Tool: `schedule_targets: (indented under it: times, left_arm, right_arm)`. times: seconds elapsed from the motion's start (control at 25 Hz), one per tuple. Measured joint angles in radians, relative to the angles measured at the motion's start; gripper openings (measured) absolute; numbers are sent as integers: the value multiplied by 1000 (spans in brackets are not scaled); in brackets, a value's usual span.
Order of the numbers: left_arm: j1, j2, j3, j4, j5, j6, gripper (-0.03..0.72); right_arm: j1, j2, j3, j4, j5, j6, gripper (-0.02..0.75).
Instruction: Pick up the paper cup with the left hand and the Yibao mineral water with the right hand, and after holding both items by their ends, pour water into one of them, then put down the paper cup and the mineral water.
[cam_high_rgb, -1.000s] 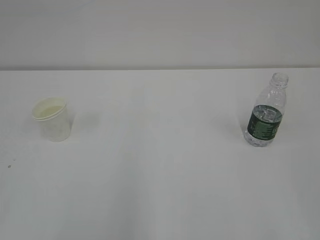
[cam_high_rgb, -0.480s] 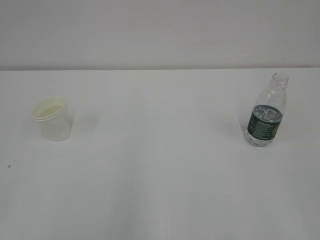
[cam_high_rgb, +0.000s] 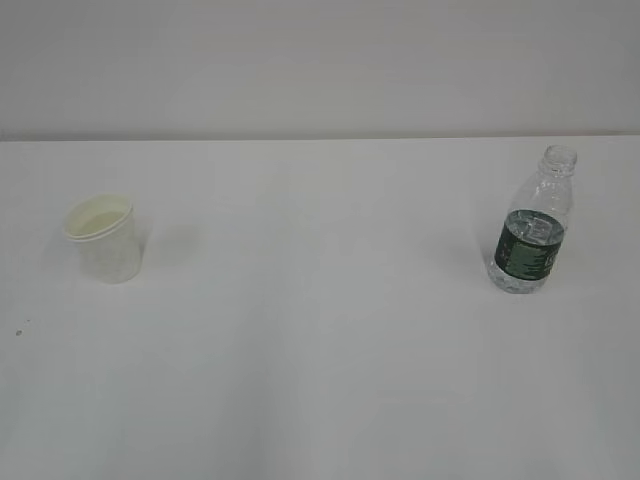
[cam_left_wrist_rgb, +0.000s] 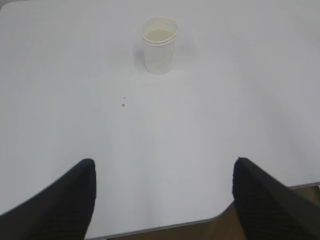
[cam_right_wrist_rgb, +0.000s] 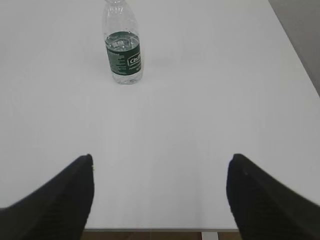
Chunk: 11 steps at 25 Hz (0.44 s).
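white table (cam_high_rgb: 320, 350) below a pale wall; both grippers spread wide, holding nothing.

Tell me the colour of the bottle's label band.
Dark green with white print, on the Yibao mineral water; clearest in the right wrist view.

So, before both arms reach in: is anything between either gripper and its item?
Nothing visible. Bare table lies between the left gripper and the cup, and between the right gripper and the bottle.
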<state>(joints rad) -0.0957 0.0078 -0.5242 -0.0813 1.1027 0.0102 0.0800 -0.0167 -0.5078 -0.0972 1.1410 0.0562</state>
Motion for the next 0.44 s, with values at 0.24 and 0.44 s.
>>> schedule_targets:
  times: [0.24, 0.44]
  left_arm:
    - [0, 0, 0, 0, 0, 0, 593]
    - [0, 0, 0, 0, 0, 0, 590]
  right_arm:
    - [0, 0, 0, 0, 0, 0, 562]
    - [0, 0, 0, 0, 0, 0, 559]
